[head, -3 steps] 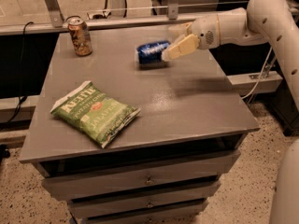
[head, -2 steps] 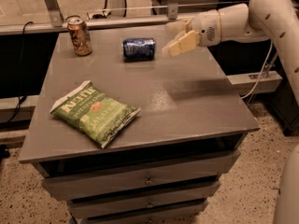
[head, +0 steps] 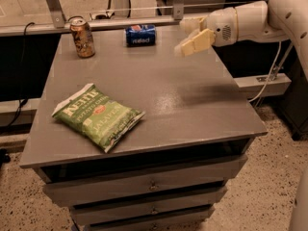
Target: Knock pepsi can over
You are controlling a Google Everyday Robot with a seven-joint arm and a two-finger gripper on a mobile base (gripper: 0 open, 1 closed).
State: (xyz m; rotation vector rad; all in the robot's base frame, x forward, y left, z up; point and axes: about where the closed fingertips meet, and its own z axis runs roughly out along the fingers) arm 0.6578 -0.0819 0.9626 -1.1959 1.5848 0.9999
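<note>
Here, pepsi can (head: pixel 140 35) lying on its side, apart from gripper (head: pixel 186 34), jaws spread.

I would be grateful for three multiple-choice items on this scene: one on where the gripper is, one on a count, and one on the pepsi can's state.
1. Where is the gripper?
A. Over the far right part of the table, clear of the pepsi can.
B. Over the near left corner.
C. Under the table.

2. How many cans are on the table?
A. One.
B. Two.
C. Four.

3. How is the pepsi can placed?
A. Upright.
B. Held in the gripper.
C. Lying on its side.

Answers:
1 A: the gripper hangs to the picture's right of the pepsi can, with a gap between them.
2 B: there is the pepsi can and a brown can.
3 C: its length runs along the tabletop near the far edge.
</note>
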